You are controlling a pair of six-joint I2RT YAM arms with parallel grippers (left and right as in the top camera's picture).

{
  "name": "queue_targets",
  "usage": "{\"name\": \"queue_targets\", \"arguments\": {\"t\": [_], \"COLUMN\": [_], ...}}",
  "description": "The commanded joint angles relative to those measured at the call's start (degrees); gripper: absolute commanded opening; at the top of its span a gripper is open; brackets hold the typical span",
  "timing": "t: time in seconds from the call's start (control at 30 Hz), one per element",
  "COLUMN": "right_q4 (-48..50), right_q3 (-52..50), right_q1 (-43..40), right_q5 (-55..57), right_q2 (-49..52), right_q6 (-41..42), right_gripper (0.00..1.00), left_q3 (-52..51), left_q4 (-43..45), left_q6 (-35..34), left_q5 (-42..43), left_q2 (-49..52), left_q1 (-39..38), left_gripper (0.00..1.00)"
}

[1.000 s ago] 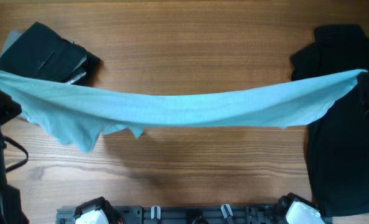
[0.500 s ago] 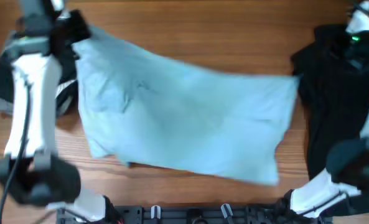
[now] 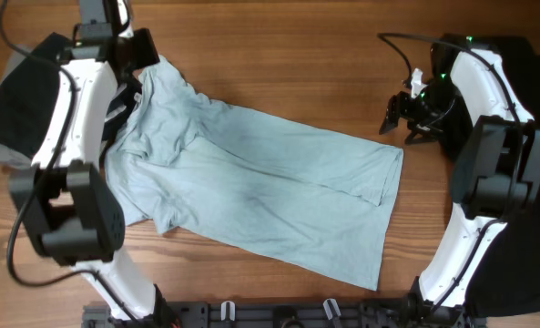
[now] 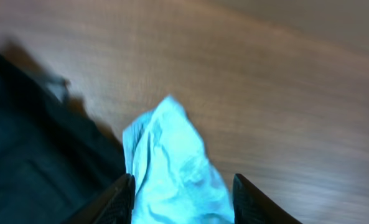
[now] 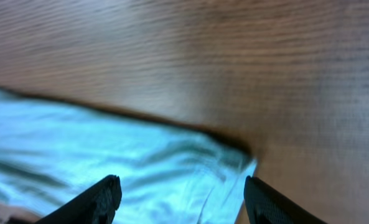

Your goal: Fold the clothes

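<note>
A light blue T-shirt (image 3: 251,182) lies spread flat on the wooden table, running from the upper left down to the lower right. My left gripper (image 3: 147,53) is at its upper left corner. In the left wrist view that gripper (image 4: 183,200) stands open, with a bunched tip of the shirt (image 4: 172,165) lying loose between the fingers. My right gripper (image 3: 395,115) hovers just off the shirt's right corner. In the right wrist view it (image 5: 183,200) is open above the shirt's edge (image 5: 109,152), gripping nothing.
A pile of dark clothes (image 3: 24,91) sits at the far left, partly under the left arm, and shows as dark cloth (image 4: 35,149) beside the left fingers. Another dark heap (image 3: 515,255) fills the right edge. Bare wood (image 3: 288,64) lies beyond the shirt.
The shirt was stretched in the air between both shut grippers. It has been swung forward and laid flat on the table, and both grippers have opened and let go of it.
</note>
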Motion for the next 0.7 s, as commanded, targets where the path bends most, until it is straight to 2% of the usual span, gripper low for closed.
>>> {"name": "queue_targets", "arguments": {"t": [0.0,0.1,0.13,0.17,0.2,0.3,0.4,0.43,0.47,0.5,0.53,0.57,0.6,0.67], "right_q4": [2.8,4.2,4.7,4.9,6.1,10.5,21.9,24.9,27.6,29.2,30.3,30.4,30.0,28.3], "right_q3": [-5.7,-8.9,-9.7,-9.9,-9.8,-4.7,2.6,3.9,4.3,4.3,4.3,4.3,4.3,4.3], "right_q1": [-0.4,-0.4,-0.4,-0.4,-0.5,-2.8,-5.2,-5.3,-5.3,-5.2,-5.1,-5.2,-5.7,-6.6], "right_q5": [1.8,4.7,4.8,4.9,5.0,10.1,7.8,7.4,7.1,5.7,5.7,5.7,5.7,5.6], "right_q2": [0.4,0.4,0.4,0.4,0.3,0.2,0.2,0.2,0.2,0.2,0.2,-0.2,-1.4,-5.1], "right_q6": [-1.1,-0.8,-0.4,-0.2,-0.2,3.5,3.4,3.5,3.6,3.4,3.3,3.1,3.4,3.7], "right_gripper": [0.58,0.52,0.42,0.20,0.07,0.04,0.04,0.04,0.04,0.15,0.63,0.78,0.82,0.84], "left_q3": [0.4,0.4,0.4,0.4,0.4,0.4,0.4,0.4,0.4,0.4,0.4,0.4,0.4,0.4], "left_q4": [-3.2,-4.9,-5.3,-5.4,-5.4,-5.3,-4.9,-4.9,-5.1,-5.3,-5.6,-6.3,-7.9,-10.9], "left_q6": [0.4,0.5,0.5,0.5,0.5,0.5,0.5,0.5,0.5,0.5,0.5,0.5,0.5,0.5], "left_q5": [-0.3,-0.3,-0.3,-0.3,-0.3,-0.3,-0.3,-0.3,-0.3,-0.3,-0.3,-0.3,-0.3,-0.4], "left_q2": [-8.4,-9.2,-9.1,-9.1,-9.1,-9.1,-9.1,-9.1,-9.1,-9.1,-9.1,-9.1,-9.1,-9.1], "left_q1": [0.2,0.2,0.2,0.2,0.2,0.2,0.2,0.2,0.2,0.2,0.2,0.2,0.2,0.3], "left_gripper": [0.50,0.50,0.50,0.50,0.50,0.50,0.51,0.59,0.61,0.63,0.68,0.69,0.71,0.75]}}
